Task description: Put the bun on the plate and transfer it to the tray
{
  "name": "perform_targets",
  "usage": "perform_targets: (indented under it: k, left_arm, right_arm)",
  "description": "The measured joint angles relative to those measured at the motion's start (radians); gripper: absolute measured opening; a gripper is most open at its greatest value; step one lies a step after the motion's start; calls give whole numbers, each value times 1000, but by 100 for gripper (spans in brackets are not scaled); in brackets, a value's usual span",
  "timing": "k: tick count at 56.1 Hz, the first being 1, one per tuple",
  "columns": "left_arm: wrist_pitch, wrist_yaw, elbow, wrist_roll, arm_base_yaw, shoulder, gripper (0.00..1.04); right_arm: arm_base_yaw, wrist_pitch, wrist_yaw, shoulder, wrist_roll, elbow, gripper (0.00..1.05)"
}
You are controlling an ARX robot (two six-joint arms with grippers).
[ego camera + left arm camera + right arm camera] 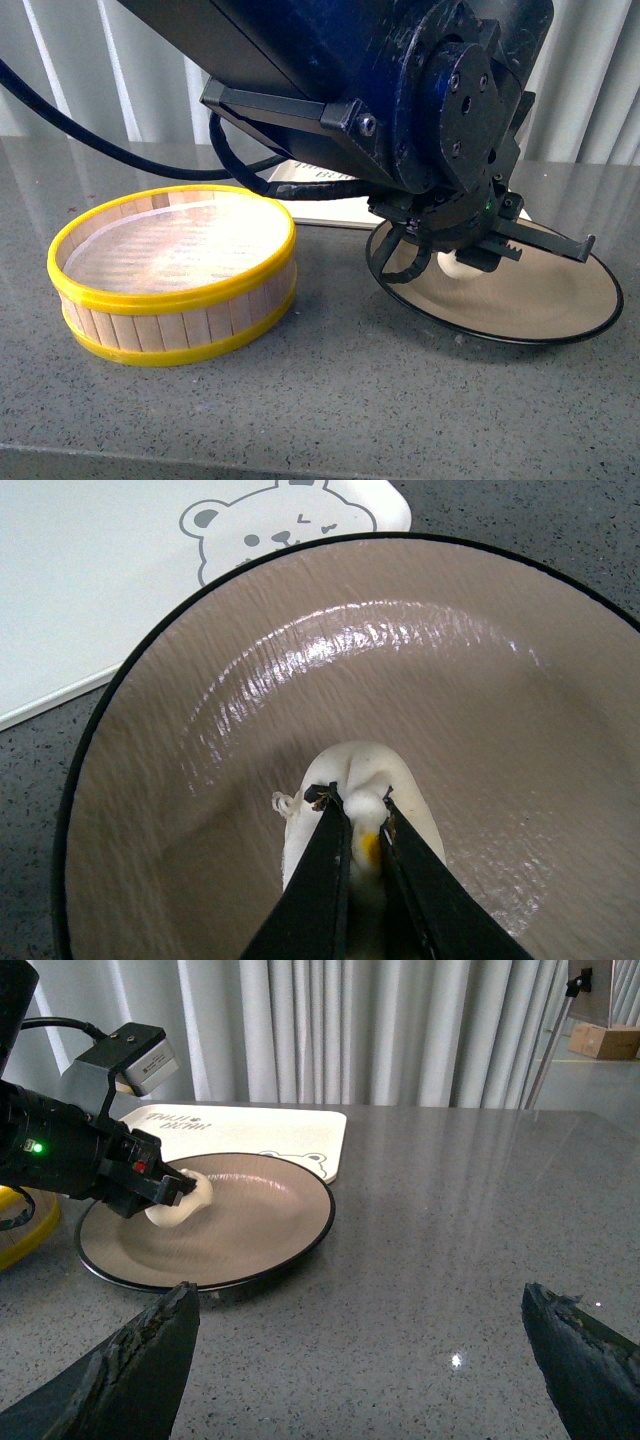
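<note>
Bun [360, 763] lies on the plate [470, 670], off-centre; my left gripper [356, 802] is clamped on its twisted top. Judged soft, light, easily dented: hold the knot gently. My right gripper [360, 1305] stands wide apart, empty, over the counter [450, 1250].

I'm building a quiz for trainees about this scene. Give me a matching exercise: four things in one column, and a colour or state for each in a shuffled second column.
Things:
1. bun
2. plate
3. tray
4. steamer basket

Colours or states:
A. yellow rims, wooden slat wall
B. pinched by the left gripper
C. cream-white with a bear print
D. taupe inside, thin black rim

Pairs: 1-B, 2-D, 3-C, 4-A.
</note>
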Motion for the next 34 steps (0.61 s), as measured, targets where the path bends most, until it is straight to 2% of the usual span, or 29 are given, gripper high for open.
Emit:
perform_targets:
  k: [8,10,25,34]
  left_arm:
    - [-3,3,0,-7,-5,1,5]
    - [-4,3,0,-11,-6,2,8]
    - [-14,13,0,-37,-8,11,62]
    - [-17,22,0,-50,-7,11,83]
  right_arm:
    - [0,0,0,0,0,0,96]
    - [0,0,0,0,0,0,96]
    - [0,0,0,0,0,0,96]
    - [0,0,0,0,0,0,96]
